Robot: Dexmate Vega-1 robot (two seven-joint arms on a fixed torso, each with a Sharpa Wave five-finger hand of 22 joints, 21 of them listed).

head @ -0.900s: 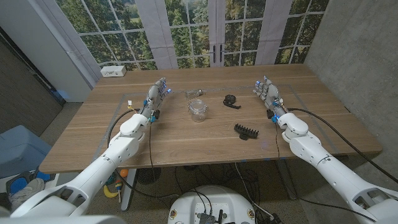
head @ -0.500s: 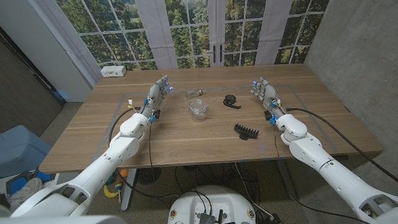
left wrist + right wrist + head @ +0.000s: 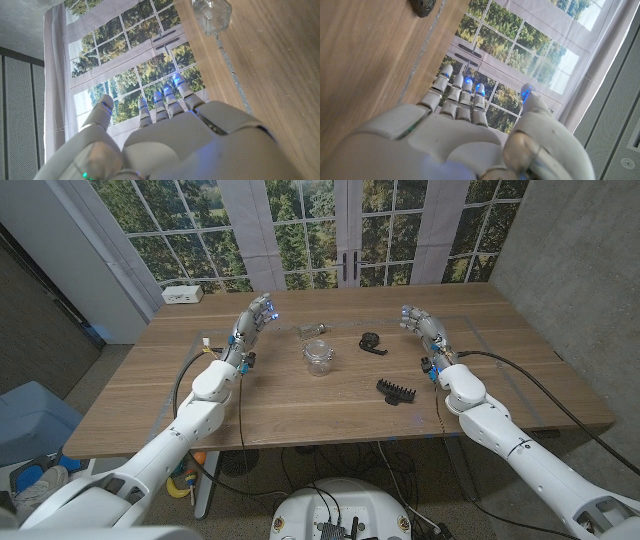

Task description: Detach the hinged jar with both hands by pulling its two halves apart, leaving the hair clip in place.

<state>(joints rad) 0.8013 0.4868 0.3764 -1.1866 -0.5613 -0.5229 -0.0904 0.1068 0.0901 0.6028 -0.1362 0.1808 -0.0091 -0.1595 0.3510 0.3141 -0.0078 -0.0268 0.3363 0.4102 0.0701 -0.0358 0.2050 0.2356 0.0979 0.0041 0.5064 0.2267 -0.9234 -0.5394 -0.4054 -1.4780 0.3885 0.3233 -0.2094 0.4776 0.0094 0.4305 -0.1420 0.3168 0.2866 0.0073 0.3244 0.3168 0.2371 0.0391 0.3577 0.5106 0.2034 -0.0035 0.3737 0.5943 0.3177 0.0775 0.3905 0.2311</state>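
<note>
Both hands (image 3: 253, 320) (image 3: 420, 326) flanking jar (image 3: 318, 356)

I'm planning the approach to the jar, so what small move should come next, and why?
Probably bring both hands inward toward the glass jar. The left hand and right hand are open and hold nothing, one on each side of the jar, which stands untouched. The black hair clip lies nearer, clear of that path.

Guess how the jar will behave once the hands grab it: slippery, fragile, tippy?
The jar looks like clear glass, so probably hard, smooth and somewhat slippery for the fingers, and breakable if dropped. It stands upright and squat on the table, so a side push would likelier slide it than tip it. Both hands are off it.
</note>
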